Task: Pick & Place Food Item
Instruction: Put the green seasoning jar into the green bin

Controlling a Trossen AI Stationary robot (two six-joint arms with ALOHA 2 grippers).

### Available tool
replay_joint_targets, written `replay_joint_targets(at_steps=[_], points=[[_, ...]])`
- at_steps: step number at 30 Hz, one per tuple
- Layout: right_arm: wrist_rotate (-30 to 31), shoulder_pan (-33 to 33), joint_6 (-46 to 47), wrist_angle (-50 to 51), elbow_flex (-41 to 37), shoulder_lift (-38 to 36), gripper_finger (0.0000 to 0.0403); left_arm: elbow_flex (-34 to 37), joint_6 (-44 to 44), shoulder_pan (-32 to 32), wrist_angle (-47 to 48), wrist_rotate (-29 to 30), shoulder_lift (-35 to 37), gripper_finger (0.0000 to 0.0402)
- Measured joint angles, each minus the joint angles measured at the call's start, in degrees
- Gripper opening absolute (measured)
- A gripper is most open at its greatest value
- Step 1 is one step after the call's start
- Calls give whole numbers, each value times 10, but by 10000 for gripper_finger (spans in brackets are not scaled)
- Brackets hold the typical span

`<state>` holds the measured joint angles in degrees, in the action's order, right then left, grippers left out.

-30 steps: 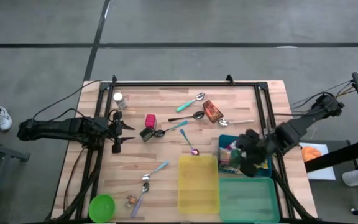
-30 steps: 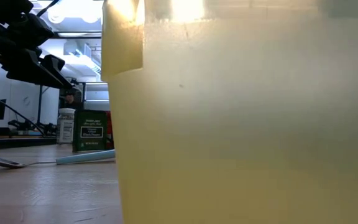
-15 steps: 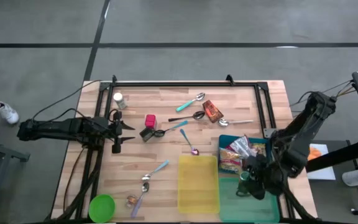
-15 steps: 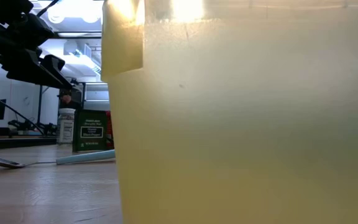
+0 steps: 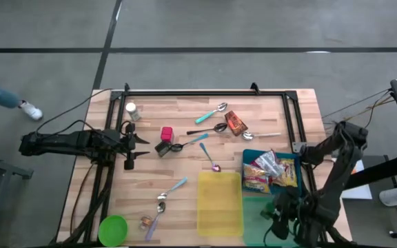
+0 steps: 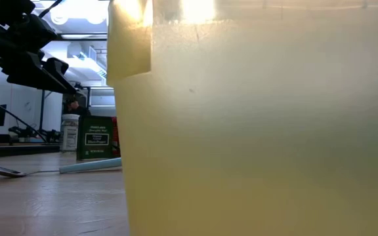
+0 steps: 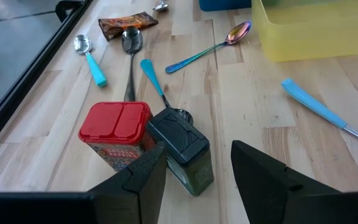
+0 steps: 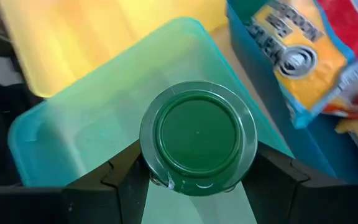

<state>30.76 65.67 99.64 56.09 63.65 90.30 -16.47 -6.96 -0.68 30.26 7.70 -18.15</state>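
Green-lidded jar [image 8: 197, 140] sits clamped in the right pincer [image 8: 197, 168] above the teal bin [image 8: 104, 124], presumably for release. Left pincer [image 7: 194, 168] waits apart near the table's left edge.

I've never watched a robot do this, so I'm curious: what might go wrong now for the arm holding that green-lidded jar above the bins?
The right gripper holds the green-lidded jar by its sides above the green bin; if the hold is slight, it could slip and drop hard. Released off-centre, it might strike the bin's rim or the neighbouring blue bin of snack bags. The left gripper waits, open, by the red-lidded tin.
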Motion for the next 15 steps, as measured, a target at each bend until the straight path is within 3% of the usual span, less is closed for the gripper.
replay_joint_targets(at_steps=[6, 15], points=[[-4, 9, 60, 111, 73, 56, 211, 0, 0, 0, 0, 0, 0, 181], [-25, 12, 132, 142, 106, 100, 211, 0, 0, 0, 0, 0, 0, 181]])
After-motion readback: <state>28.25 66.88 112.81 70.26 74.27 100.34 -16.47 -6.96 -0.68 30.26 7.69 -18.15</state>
